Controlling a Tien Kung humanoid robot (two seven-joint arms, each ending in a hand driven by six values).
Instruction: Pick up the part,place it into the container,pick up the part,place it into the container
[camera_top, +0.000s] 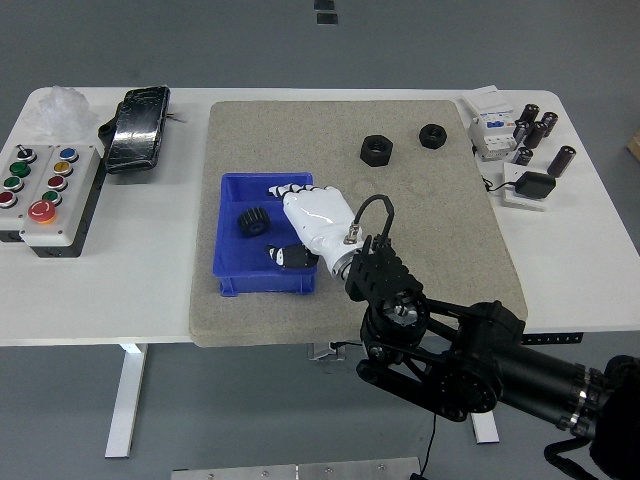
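Note:
A black gear (252, 221) lies inside the blue bin (232, 276) on the grey mat. My right hand (300, 220), white with black fingertips, hangs over the right half of the bin with its fingers spread, just right of the gear and apart from it. Two black nuts lie on the far part of the mat, a larger one (377, 150) and a smaller one (432, 134). My left hand is out of sight.
A button box (45, 196) and a black pouch (137, 128) sit at the table's left. Several small electrical parts (520, 140) crowd the right far corner. The grey mat (450, 220) covers the middle of the table.

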